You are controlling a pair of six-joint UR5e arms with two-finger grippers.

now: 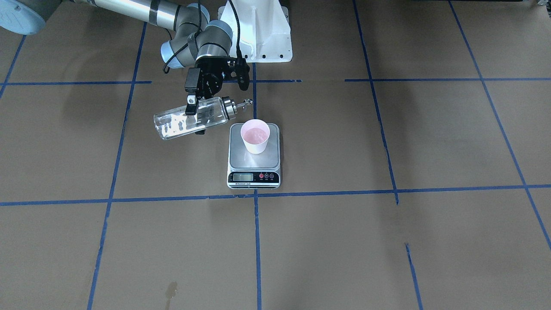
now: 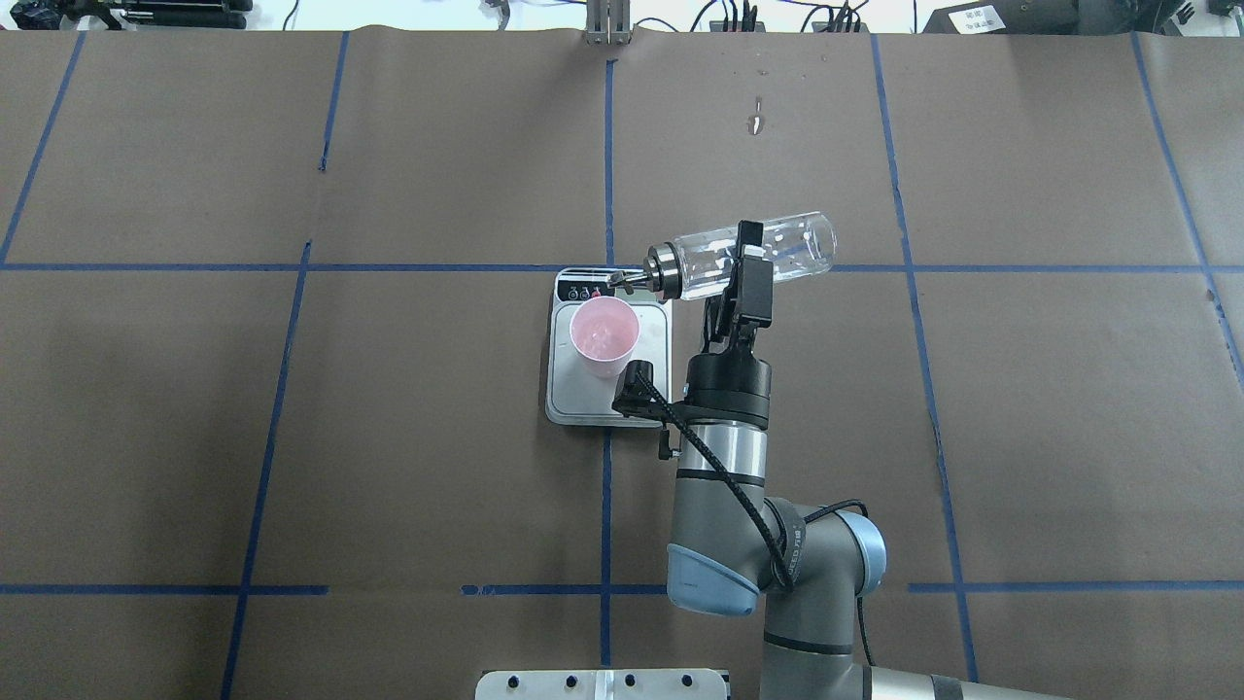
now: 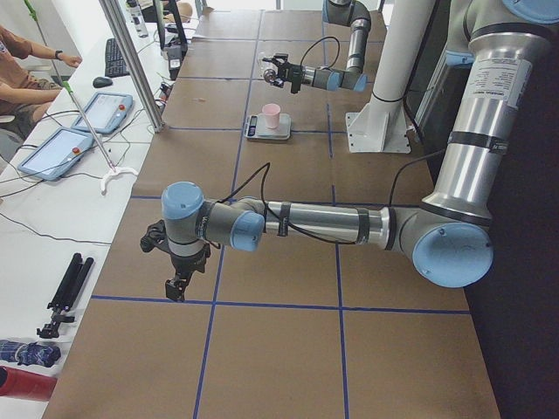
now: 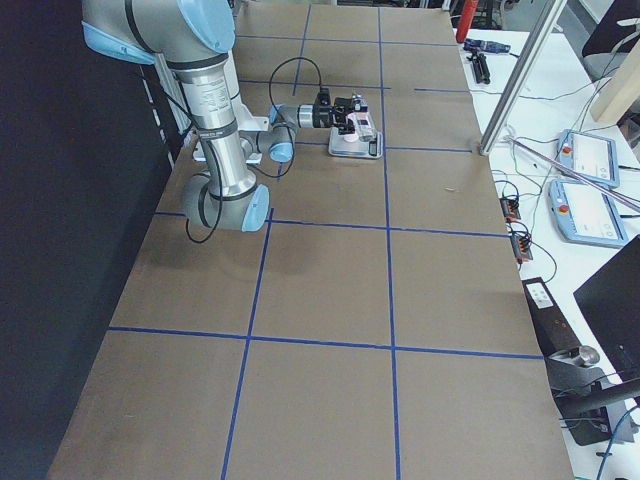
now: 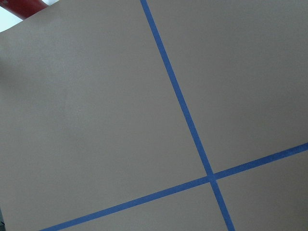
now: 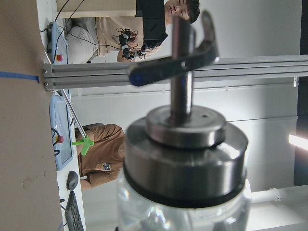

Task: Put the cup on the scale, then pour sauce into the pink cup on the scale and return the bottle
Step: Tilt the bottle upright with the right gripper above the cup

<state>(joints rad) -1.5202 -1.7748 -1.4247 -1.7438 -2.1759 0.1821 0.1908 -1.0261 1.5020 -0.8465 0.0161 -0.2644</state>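
The pink cup [image 1: 255,136] [image 2: 604,334] stands upright on the steel plate of the scale [image 1: 253,161] [image 2: 581,397], towards the plate's edge nearest the bottle. My right gripper [image 1: 194,116] [image 2: 746,261] is shut on the clear glass bottle [image 1: 181,122] [image 2: 787,248]. The bottle lies almost level above the table beside the scale. Its silver spout [image 1: 245,103] [image 6: 185,125] points out level, higher than the cup's rim. A little clear sauce clings inside the glass; I see no stream. My left gripper [image 3: 177,285] hangs over bare paper far from the scale; I cannot tell its state.
The white robot pedestal [image 1: 258,30] stands just behind the scale. A small wet stain [image 2: 756,122] marks the brown paper beyond the bottle. Blue tape lines grid the table. People and tablets [image 3: 100,112] sit at a side bench.
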